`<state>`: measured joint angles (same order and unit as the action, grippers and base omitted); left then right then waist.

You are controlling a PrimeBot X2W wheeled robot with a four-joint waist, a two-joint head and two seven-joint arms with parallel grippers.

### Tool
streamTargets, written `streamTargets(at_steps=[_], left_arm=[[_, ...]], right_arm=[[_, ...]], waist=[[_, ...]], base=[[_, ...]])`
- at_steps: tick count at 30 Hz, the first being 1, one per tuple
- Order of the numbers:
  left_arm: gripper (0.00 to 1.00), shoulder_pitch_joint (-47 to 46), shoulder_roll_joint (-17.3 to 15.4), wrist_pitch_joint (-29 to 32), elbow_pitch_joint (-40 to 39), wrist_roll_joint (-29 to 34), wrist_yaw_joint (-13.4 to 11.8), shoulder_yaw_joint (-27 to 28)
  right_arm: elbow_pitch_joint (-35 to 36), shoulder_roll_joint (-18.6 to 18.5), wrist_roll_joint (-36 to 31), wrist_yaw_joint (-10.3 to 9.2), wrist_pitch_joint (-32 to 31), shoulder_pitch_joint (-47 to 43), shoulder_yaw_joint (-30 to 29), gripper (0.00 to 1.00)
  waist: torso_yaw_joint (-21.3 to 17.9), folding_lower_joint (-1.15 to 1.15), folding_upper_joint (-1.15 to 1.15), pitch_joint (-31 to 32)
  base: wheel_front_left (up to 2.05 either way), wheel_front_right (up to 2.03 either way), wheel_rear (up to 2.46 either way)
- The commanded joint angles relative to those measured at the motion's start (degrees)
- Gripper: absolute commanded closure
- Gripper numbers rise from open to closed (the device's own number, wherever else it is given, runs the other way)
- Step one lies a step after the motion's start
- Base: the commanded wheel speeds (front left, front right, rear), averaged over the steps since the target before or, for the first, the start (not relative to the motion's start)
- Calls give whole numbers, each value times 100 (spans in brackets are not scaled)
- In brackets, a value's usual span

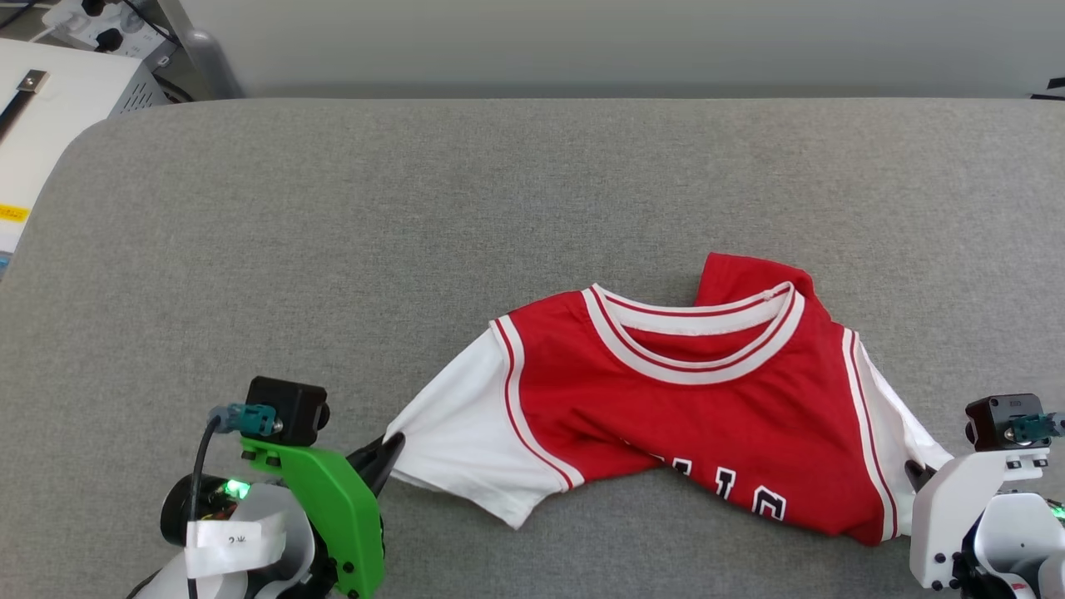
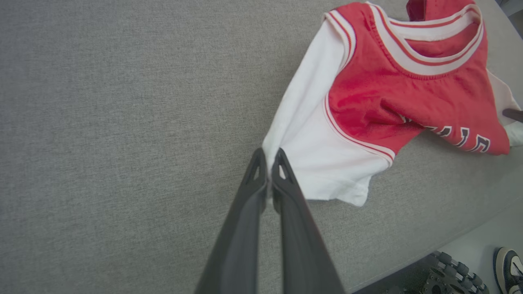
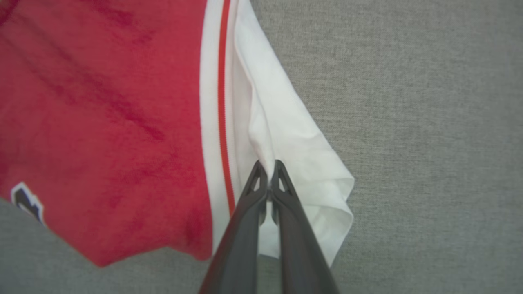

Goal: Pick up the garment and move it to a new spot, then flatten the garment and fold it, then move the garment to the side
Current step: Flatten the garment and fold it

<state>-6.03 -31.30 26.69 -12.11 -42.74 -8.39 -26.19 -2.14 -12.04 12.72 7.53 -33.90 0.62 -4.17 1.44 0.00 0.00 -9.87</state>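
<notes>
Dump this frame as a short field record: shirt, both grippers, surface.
shirt: red with white sleeves, rumpled, on the table, collar away from the robot
left gripper: shut on the edge of the left-side sleeve
right gripper: shut on the right-side sleeve
table: grey fabric top
stage: both sleeves gripped, shirt not yet flat

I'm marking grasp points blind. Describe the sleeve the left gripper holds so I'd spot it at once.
On the grey fabric surface lies a red garment. The sleeve is the white one on the robot's left, its tip pinched by the left gripper. It spreads broad and flat, unlike the folded right sleeve at the right gripper.
</notes>
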Motion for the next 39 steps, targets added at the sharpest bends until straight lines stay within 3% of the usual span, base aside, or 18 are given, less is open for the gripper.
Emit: streamTargets(at_steps=[1,12,25,32,39], left_arm=[[100,-47,-52,-40,22,25,-25,20],[100,-55,-61,-376,61,53,-63,208],[100,-493,-264,-934,-475,360,-197,723],[100,-754,-354,-1141,-890,484,-309,1012],[100,-1327,-556,-1221,-1077,481,-225,1365]], right_arm=[[-3,-11,-16,-4,77,106,-32,100],[553,-346,62,-4,339,282,-250,100],[1457,-1134,511,-4,279,869,-796,100],[1705,-1342,736,-4,255,1343,-887,100],[1646,-1587,897,-4,254,2137,-725,100]], waist=[[-14,0,0,41],[-87,0,0,430],[-63,0,0,863],[-69,0,0,882],[-90,0,0,642]], base=[[0,0,0],[0,0,0],[0,0,0],[0,0,0],[0,0,0]])
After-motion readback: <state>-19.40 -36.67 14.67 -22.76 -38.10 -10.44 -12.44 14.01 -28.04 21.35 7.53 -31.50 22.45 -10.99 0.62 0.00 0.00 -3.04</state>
